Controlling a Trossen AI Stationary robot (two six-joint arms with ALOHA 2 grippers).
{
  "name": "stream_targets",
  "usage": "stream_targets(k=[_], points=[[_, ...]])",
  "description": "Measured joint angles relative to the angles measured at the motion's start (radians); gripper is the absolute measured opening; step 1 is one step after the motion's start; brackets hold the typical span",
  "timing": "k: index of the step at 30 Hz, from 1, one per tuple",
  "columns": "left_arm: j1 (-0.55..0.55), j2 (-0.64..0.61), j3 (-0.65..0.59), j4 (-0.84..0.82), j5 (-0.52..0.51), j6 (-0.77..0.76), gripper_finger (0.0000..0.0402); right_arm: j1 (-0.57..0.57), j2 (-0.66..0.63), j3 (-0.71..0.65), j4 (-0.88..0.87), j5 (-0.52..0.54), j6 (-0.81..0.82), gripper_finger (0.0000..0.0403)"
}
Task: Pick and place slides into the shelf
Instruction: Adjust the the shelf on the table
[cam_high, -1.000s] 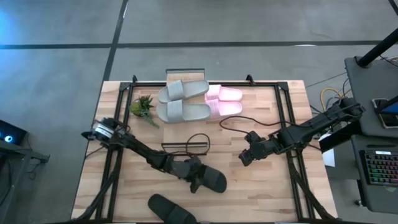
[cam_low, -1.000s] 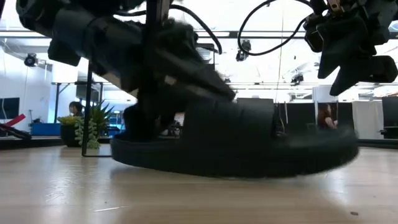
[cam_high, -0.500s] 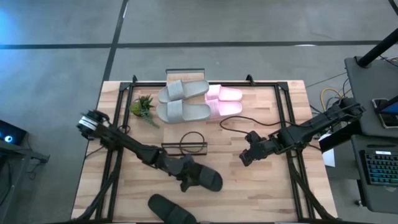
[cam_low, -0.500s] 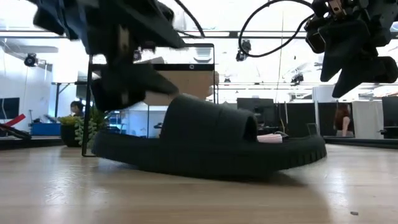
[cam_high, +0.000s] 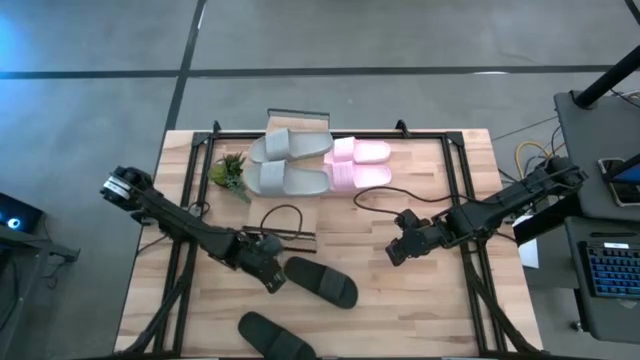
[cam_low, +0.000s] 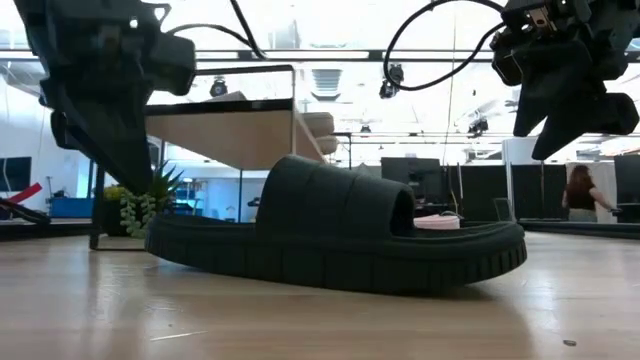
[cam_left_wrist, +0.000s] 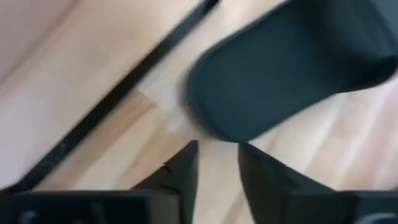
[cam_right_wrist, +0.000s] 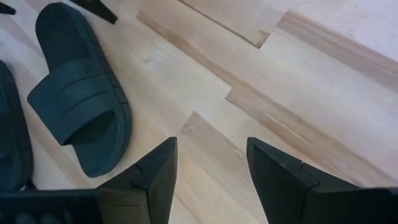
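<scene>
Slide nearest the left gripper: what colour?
Black slide; the high view shows it best, just beside the left gripper.

You are looking at two dark, near-black arms built of slim jointed links. Beside the plant (cam_high: 228, 170), the left arm (cam_high: 190, 228) is carrying a silver-and-black cylindrical joint housing at its outer end. A thin black cable is looping off each arm. The left gripper (cam_left_wrist: 216, 163) and right gripper (cam_right_wrist: 211, 163) are both showing matte black, wedge-shaped fingers.

Black slides: two (cam_high: 320, 282) (cam_high: 275, 335). Grey slides: two (cam_high: 290, 146) (cam_high: 287, 178). Pink slides: two (cam_high: 362, 152) (cam_high: 358, 176). Shelf: one (cam_high: 288, 238). Plant: one (cam_high: 228, 171). Arms: two.
</scene>
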Motion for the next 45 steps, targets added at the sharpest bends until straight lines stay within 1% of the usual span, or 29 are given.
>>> stream_targets(k=[4, 6, 8, 10, 16, 19, 24, 29, 31, 32, 34, 36, 38, 41, 45], points=[[0.002, 0.021, 0.0, 0.034, -0.005, 0.011, 0.0033, 0.0, 0.0, 0.0, -0.001, 0.01, 0.0, 0.0185], [0.002, 0.029, 0.0, 0.086, 0.007, 0.02, 0.0015, 0.0, 0.0, 0.0, -0.004, 0.013, 0.0, 0.0185], [0.002, 0.037, 0.0, 0.172, 0.013, 0.036, 0.0004, 0.0, 0.0, 0.0, -0.007, 0.013, 0.0, 0.0185], [0.002, 0.054, 0.0, 0.255, 0.012, 0.068, 0.0002, 0.0, 0.0, 0.0, -0.012, 0.013, 0.0, 0.0185], [0.005, 0.119, -0.001, 0.44, 0.014, 0.08, 0.0001, 0.0, 0.001, 0.0, -0.038, 0.014, 0.0, 0.0185], [0.001, 0.118, 0.0, 0.547, 0.041, 0.143, 0.0001, 0.0, 0.001, 0.0, -0.049, 0.014, 0.0, 0.0185], [-0.005, 0.079, 0.031, 0.546, 0.04, 0.244, 0.0001, 0.0, 0.001, -0.001, -0.057, 0.014, 0.001, 0.0185], [-0.014, -0.017, 0.073, 0.526, 0.04, 0.33, 0.0001, 0.0, 0.001, -0.001, -0.064, 0.014, 0.001, 0.0185], [-0.017, -0.077, 0.097, 0.457, 0.039, 0.349, 0.0001, 0.0, 0.001, -0.001, -0.07, 0.013, 0.001, 0.0185], [-0.019, -0.115, 0.117, 0.383, 0.035, 0.35, 0.0001, 0.0, 0.001, -0.001, -0.072, 0.013, 0.0, 0.0185], [-0.034, -0.19, 0.162, 0.198, -0.01, 0.328, 0.0001, 0.0, 0.001, -0.001, -0.082, 0.013, 0.001, 0.0185], [-0.058, -0.255, 0.207, -0.022, -0.052, 0.282, 0.0001, 0.0, 0.001, -0.001, -0.082, 0.013, -0.001, 0.0185], [-0.08, -0.305, 0.239, -0.181, -0.058, 0.225, 0.0, 0.0, 0.001, -0.001, -0.083, 0.013, -0.01, 0.0185], [-0.11, -0.363, 0.252, -0.373, -0.028, 0.131, 0.0, -0.001, 0.001, -0.001, -0.083, 0.014, -0.013, 0.0185], [-0.139, -0.382, 0.239, -0.645, 0.063, 0.008, 0.0, -0.001, 0.001, -0.001, -0.083, 0.03, -0.014, 0.0185]])
